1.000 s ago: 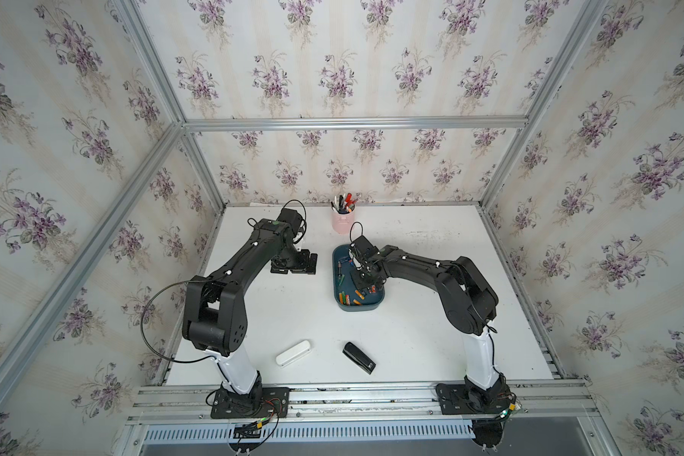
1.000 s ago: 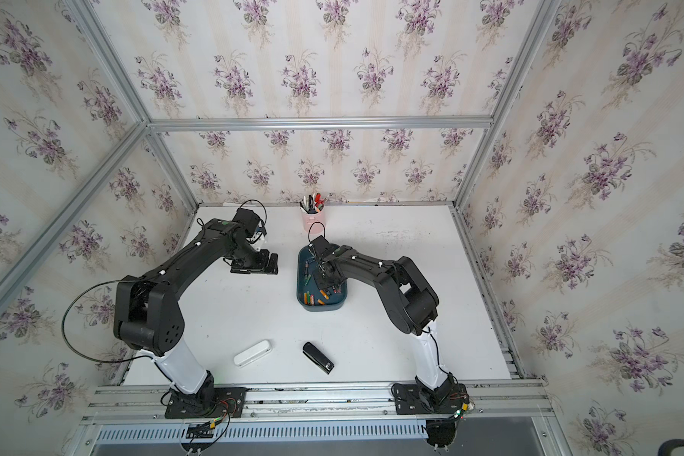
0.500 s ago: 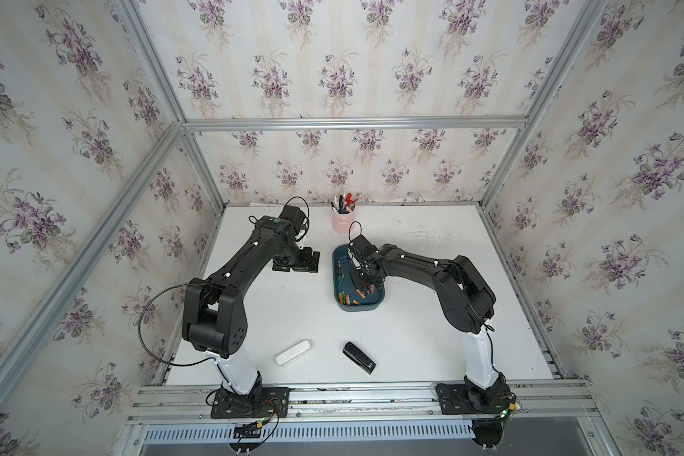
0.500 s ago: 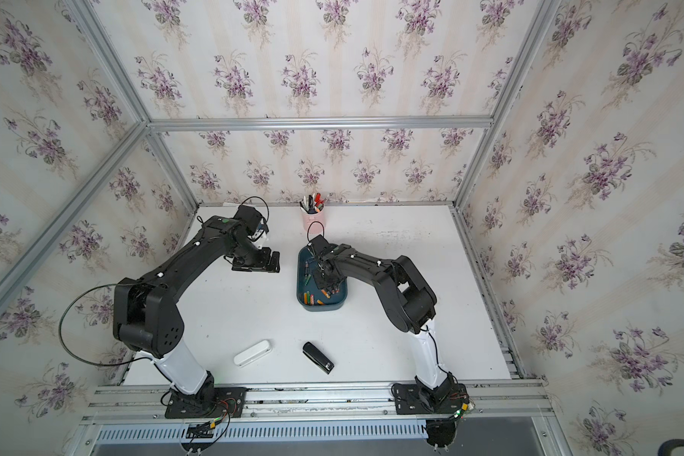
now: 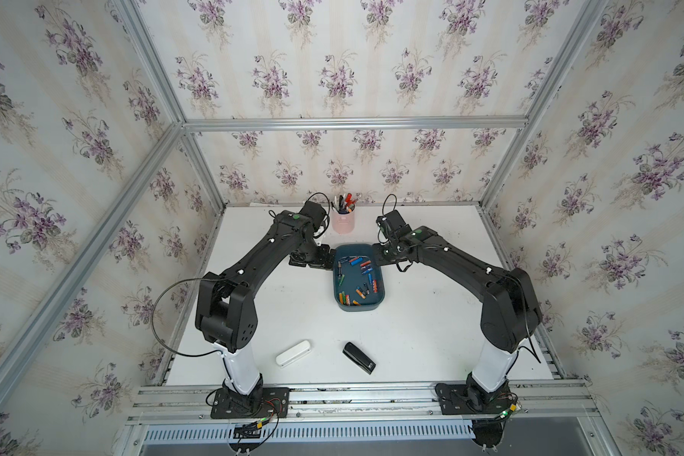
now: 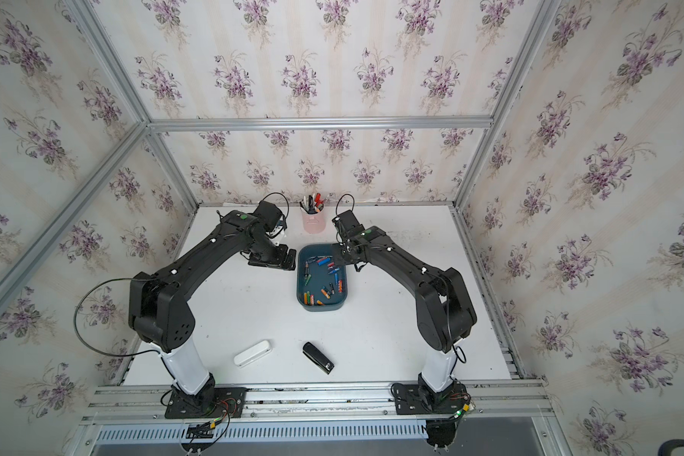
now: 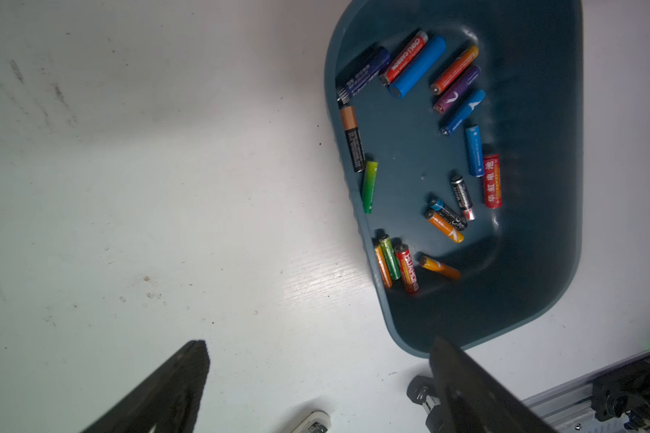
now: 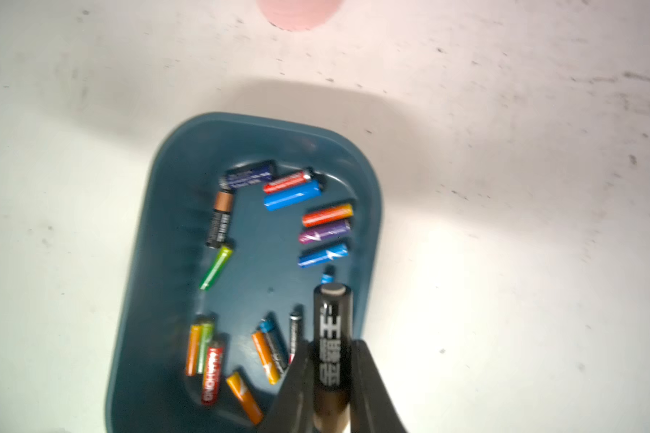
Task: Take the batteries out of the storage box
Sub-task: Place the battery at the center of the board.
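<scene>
Within the storage box (image 5: 358,307) on the bench (image 5: 419,327), coloured batteries (image 7: 417,67) lie scattered flat. At the box's far right corner the right claw (image 8: 333,350) is clenched on one black battery (image 8: 331,318). Beside the box's left rim the left claw (image 7: 316,360) hangs released, gripping nothing. Behind the box stands a pink pen cup (image 5: 343,225).

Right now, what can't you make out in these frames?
- Black battery in the right gripper: one end runs off the right wrist view's bottom edge.
- Pen cup: cut off by that view's top edge.
- Batteries in the storage box: labels too small in both top views.
- Left gripper: fingers cut off by left wrist view's bottom edge.
</scene>
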You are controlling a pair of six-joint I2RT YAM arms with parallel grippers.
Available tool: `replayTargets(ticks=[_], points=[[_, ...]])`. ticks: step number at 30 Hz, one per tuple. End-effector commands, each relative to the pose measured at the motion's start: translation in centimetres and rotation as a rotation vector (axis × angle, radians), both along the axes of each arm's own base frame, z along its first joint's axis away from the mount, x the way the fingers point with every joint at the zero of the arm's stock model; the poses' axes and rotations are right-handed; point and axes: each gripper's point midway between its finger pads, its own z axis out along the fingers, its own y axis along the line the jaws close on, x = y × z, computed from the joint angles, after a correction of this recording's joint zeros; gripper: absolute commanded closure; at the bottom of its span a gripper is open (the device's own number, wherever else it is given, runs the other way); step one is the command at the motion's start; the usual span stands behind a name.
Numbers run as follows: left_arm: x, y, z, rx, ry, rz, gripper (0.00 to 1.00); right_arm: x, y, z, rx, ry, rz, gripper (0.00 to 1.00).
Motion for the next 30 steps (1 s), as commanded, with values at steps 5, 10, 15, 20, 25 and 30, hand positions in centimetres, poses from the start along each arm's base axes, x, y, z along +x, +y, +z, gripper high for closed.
replayTargets(ticks=[5, 10, 15, 20, 25, 30], points=[[0.5, -2.0, -0.7, 0.023, 0.018, -0.023, 0.04, -0.7, -5.3, -4.9, -0.056, 0.106, -0.098, 0.82], [0.8, -2.8, -1.1, 0.040, 0.023, -0.038, 0.03, -0.7, -5.3, -7.6, -0.066, 0.153, -0.089, 0.82], [0.8, -3.1, -1.6, 0.047, 0.032, -0.041, 0.03, -0.3, -5.2, -9.2, -0.084, 0.176, -0.085, 0.82], [0.7, -3.3, -2.1, 0.053, 0.041, -0.046, 0.03, -0.1, -5.2, -10.1, -0.105, 0.187, -0.081, 0.82], [0.6, -3.4, -2.5, 0.063, 0.050, -0.050, 0.03, -0.3, -5.3, -10.9, -0.115, 0.205, -0.081, 0.81], [0.7, -3.4, -2.6, 0.065, 0.049, -0.054, 0.03, -0.5, -5.6, -11.4, -0.130, 0.216, -0.085, 0.80]])
